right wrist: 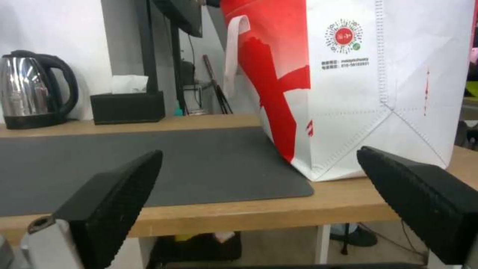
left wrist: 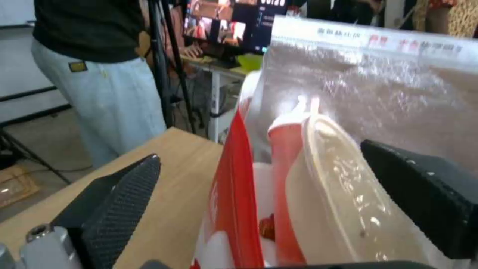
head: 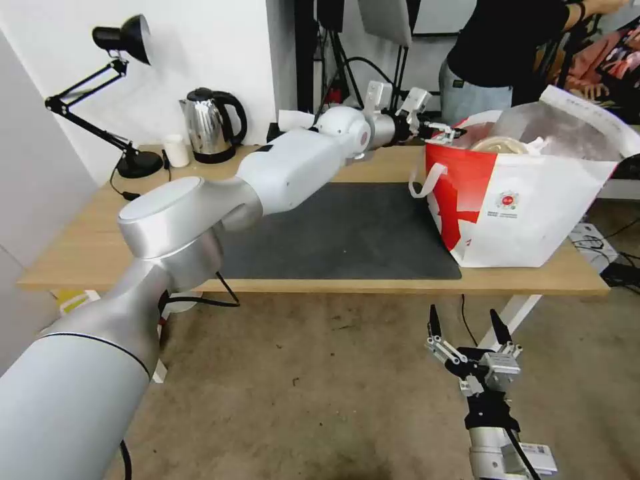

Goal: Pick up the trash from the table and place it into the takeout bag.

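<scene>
The takeout bag (head: pixel 527 207) stands on the right end of the table (head: pixel 93 247), partly on the dark mat (head: pixel 347 233). Trash lies inside it: a beige shallow bowl (head: pixel 497 145) at the top. In the left wrist view this bowl (left wrist: pixel 343 194) leans against the red cup (left wrist: pixel 286 164), behind the red side panel (left wrist: pixel 234 194) and in front of the foil lining (left wrist: pixel 388 86). My left gripper (head: pixel 445 132) hangs open at the bag's left rim, its fingers (left wrist: pixel 114 201) holding nothing. My right gripper (head: pixel 467 325) waits open in front of the table's front edge, facing the bag (right wrist: pixel 378 82).
At the table's back left stand a desk lamp (head: pixel 123 40), a steel kettle (head: pixel 210 127) and a small white cup (head: pixel 177 150). A black tissue box (right wrist: pixel 127 106) sits behind the mat. A person (head: pixel 500 53) stands behind the table. Cables lie on the floor at right (head: pixel 600 247).
</scene>
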You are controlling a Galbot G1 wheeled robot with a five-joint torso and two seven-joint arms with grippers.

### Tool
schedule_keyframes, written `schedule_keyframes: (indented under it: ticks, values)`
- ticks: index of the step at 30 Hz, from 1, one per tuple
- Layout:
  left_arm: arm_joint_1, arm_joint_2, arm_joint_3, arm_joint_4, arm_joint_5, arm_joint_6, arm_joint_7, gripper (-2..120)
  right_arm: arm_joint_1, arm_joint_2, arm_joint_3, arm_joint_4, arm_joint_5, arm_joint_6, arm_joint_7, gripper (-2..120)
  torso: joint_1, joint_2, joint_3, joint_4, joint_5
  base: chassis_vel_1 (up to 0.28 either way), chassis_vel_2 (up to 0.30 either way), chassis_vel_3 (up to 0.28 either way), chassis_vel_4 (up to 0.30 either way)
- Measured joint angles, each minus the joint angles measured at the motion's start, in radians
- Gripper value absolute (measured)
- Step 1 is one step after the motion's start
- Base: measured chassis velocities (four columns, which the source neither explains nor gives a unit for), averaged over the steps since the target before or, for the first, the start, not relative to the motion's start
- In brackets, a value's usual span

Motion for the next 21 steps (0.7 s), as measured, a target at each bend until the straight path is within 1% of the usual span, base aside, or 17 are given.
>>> schedule_keyframes:
  ticks: [1, 6, 7, 10, 11, 15, 16, 17, 19, 20, 21]
  values:
    - [0.0, 0.0, 0.0, 0.0, 0.0, 0.0, 0.0, 100, 0.0, 0.0, 0.0, 0.0, 0.0, 0.0, 0.0, 100, 0.0, 0.0, 0.0, 0.0, 0.0, 0.0, 0.0, 0.0, 0.0]
    - [-0.017, 0.0, -0.061, -0.005, -0.028, -0.003, 0.003, 100, 0.0, 0.0, 0.0, 0.0, 0.0, 0.0, 0.0, 100, 0.0, 0.0, 0.0, 0.0, 0.0, 0.0, 0.0, 0.0, 0.0]
    - [-0.017, 0.0, -0.061, -0.005, -0.028, -0.003, 0.003, 100, 0.0, 0.0, 0.0, 0.0, 0.0, 0.0, 0.0, 100, 0.0, 0.0, 0.0, 0.0, 0.0, 0.0, 0.0, 0.0, 0.0]
    - [-0.027, 0.0, -0.106, -0.017, -0.038, -0.005, 0.014, 100, 0.0, 0.0, 0.0, 0.0, 0.0, 0.0, 0.0, 100, 0.0, 0.0, 0.0, 0.0, 0.0, 0.0, 0.0, 0.0, 0.0]
    - [-0.027, 0.0, -0.106, -0.017, -0.038, -0.005, 0.014, 100, 0.0, 0.0, 0.0, 0.0, 0.0, 0.0, 0.0, 100, 0.0, 0.0, 0.0, 0.0, 0.0, 0.0, 0.0, 0.0, 0.0]
    - [-0.041, 0.008, -0.166, -0.025, -0.022, -0.018, 0.017, 100, 0.0, 0.0, 0.0, 0.0, 0.0, 0.0, 0.0, 100, 0.0, 0.0, 0.0, -0.0003, 0.0001, 0.0, 0.0, 0.0, 0.0]
    - [-0.041, 0.008, -0.166, -0.025, -0.022, -0.018, 0.017, 100, 0.0, 0.0, 0.0, 0.0, 0.0, 0.0, 0.0, 100, 0.0, 0.0, 0.0, -0.0003, 0.0001, 0.0, 0.0, 0.0, 0.0]
    - [-0.041, 0.018, -0.174, -0.04, -0.02, -0.018, 0.016, 100, 0.0, 0.0, 0.0, 0.0, 0.0, 0.0, 0.0, 100, 0.0, 0.0, 0.0, -0.0003, 0.0001, 0.0, 0.0, 0.0, 0.0]
    - [-0.034, 0.081, -0.187, -0.124, -0.018, -0.028, 0.007, 100, 0.0, 0.0, 0.0, 0.0, 0.0, 0.0, 0.0, 100, 0.0, 0.0, 0.0, -0.0004, 0.0, 0.0, 0.0, 0.0, 0.0]
    - [-0.034, 0.081, -0.187, -0.124, -0.018, -0.028, 0.007, 100, 0.0, 0.0, 0.0, 0.0, 0.0, 0.0, 0.0, 100, 0.0, 0.0, 0.0, -0.0004, 0.0, 0.0, 0.0, 0.0, 0.0]
    - [-0.029, 0.11, -0.194, -0.159, -0.017, -0.032, -0.001, 100, 0.0, 0.0, 0.0, 0.0, 0.0, 0.0, 0.0, 100, 0.0, 0.0, 0.0, -0.0001, 0.0, 0.0, 0.0, 0.0, 0.0]
